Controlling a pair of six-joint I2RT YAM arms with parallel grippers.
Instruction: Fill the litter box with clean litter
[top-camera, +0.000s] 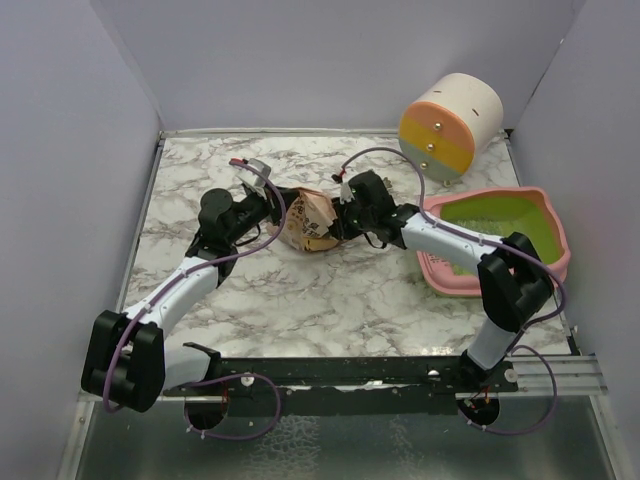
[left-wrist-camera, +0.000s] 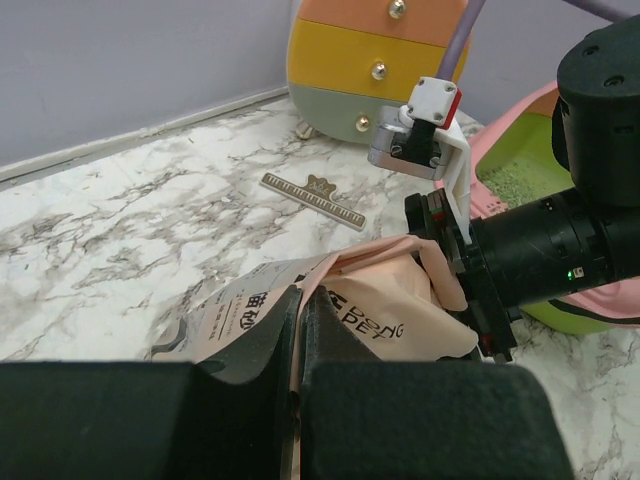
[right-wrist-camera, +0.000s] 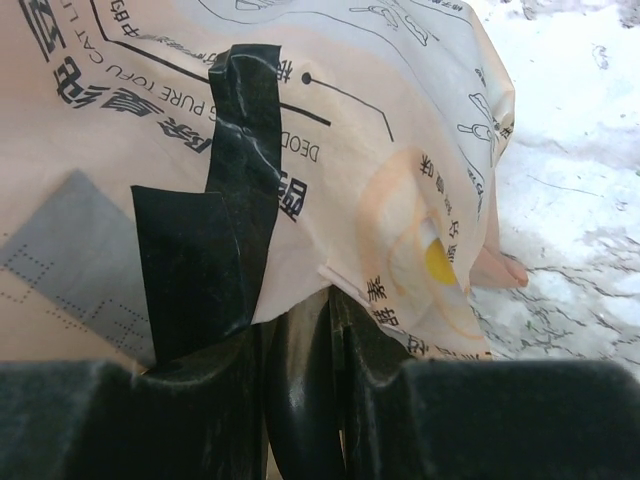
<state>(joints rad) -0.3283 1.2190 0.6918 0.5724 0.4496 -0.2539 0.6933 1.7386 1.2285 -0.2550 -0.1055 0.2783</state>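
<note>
Middle of the overhead view, on the marble bench (top-camera: 330, 290): tan paper bag (top-camera: 308, 222), pinched at its left end by the left claw (top-camera: 279, 213), clamped tight; at its right end the right claw (top-camera: 337, 218), narrowed onto a handle that reaches into the bag. At right, apart from the bag: pink litter box (top-camera: 490, 194), pale litter (left-wrist-camera: 515, 180) inside, right arm across its left rim. Upper right, close behind: striped drum (top-camera: 450, 125). Between drum and bag: small ruler-like strip (left-wrist-camera: 315, 198).

The litter box (top-camera: 556, 250) is pink, lime-green inside; the paper bag (top-camera: 305, 222) peach with black print; the drum (top-camera: 450, 125) cream, banded orange, yellow, grey.
</note>
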